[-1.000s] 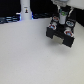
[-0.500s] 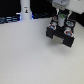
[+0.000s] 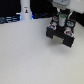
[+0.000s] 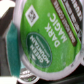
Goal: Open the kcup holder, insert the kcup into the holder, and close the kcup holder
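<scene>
The kcup [image 4: 45,42] fills the wrist view, its green lid facing the camera right under the pincer [image 3: 62,21], which seems to grip it, a teal-tipped finger showing at the left against its rim. The holder [image 3: 61,34] sits directly beneath on the white worktop [image 3: 30,55], drawer apparently open. The pod looks tilted; if lowered off-centre it could catch a slot rim and jam or tip. The lid reads "DARK MAGIC" and "GREEN MOUNTAIN", with a QR code.

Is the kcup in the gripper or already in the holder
In the gripper, it seems: the kcup's green lid fills the wrist view. The gripper hovers over the kcup holder.
</scene>
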